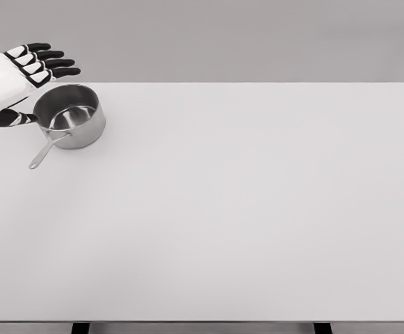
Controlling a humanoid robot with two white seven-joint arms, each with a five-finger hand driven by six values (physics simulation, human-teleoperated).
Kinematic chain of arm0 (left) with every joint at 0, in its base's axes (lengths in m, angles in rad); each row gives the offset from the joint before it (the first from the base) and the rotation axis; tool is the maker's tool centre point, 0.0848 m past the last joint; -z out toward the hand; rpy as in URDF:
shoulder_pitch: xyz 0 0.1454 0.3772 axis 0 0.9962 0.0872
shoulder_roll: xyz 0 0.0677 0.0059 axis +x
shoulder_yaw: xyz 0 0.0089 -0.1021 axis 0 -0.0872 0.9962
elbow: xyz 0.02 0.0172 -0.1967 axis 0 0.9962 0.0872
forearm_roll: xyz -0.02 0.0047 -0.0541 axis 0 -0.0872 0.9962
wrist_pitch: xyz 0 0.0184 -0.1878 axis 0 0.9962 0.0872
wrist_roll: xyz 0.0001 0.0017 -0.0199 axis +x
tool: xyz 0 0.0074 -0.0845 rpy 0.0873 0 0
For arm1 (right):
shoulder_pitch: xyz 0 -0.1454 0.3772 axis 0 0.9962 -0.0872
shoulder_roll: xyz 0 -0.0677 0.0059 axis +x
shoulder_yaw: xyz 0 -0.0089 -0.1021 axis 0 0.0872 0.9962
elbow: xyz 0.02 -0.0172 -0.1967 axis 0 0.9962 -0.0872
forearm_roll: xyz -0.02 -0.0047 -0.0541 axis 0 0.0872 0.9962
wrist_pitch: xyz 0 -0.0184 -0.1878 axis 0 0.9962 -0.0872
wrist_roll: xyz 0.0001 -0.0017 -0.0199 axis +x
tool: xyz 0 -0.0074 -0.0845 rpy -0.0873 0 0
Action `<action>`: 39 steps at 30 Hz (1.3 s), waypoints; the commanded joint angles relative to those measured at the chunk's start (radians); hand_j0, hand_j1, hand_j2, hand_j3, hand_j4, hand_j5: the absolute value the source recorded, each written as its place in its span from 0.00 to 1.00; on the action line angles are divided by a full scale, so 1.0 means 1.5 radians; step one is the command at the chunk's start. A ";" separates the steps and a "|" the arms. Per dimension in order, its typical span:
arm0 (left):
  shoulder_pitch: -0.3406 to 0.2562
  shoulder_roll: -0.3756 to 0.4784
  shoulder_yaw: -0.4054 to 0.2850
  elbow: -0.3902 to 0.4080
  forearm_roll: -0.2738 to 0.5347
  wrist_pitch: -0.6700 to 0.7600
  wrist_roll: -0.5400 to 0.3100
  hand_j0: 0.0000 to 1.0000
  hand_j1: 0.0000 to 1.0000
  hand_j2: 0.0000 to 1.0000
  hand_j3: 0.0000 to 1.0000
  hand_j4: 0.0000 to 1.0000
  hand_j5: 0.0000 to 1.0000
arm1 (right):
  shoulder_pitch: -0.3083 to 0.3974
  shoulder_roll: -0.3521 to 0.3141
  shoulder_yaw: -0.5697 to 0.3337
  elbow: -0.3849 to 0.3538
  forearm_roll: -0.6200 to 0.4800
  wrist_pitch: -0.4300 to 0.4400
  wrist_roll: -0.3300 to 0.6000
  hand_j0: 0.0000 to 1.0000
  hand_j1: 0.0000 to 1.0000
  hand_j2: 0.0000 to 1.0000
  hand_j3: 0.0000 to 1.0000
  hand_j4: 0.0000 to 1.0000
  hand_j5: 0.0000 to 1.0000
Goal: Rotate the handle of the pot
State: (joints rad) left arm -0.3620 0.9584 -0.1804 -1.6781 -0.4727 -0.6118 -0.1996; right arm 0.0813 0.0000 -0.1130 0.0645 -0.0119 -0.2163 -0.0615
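Observation:
A small steel pot (pixel 70 115) stands at the far left of the white table (pixel 243 209). Its long handle (pixel 46 152) points toward the front left. My left hand (pixel 43 69) hovers just behind and left of the pot's rim, fingers (pixel 57 63) stretched out and spread, thumb (pixel 22 119) low beside the pot's left wall. It holds nothing. The right arm does not show.
The table's far edge (pixel 257 83) runs just behind the pot, and its front edge (pixel 202 321) lies at the bottom of the picture. A plain grey wall stands behind.

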 commanded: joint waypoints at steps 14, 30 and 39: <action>-0.001 -0.010 -0.030 -0.039 0.049 0.001 0.002 1.00 1.00 1.00 1.00 1.00 1.00 | 0.000 0.000 0.001 0.001 0.000 0.000 -0.002 1.00 1.00 1.00 1.00 1.00 1.00; 0.000 -0.093 -0.113 -0.008 -0.060 0.001 0.005 1.00 1.00 1.00 1.00 1.00 1.00 | 0.000 0.000 0.001 0.001 0.000 0.000 -0.002 1.00 1.00 1.00 1.00 1.00 1.00; 0.000 -0.114 -0.091 0.064 -0.110 0.001 0.006 1.00 1.00 1.00 1.00 1.00 1.00 | 0.000 0.000 0.001 0.001 0.000 0.000 -0.001 1.00 1.00 1.00 1.00 1.00 1.00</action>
State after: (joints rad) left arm -0.3620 0.7880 -0.3252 -1.5963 -0.6338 -0.6118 -0.1913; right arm 0.0813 0.0000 -0.1118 0.0659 -0.0118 -0.2162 -0.0645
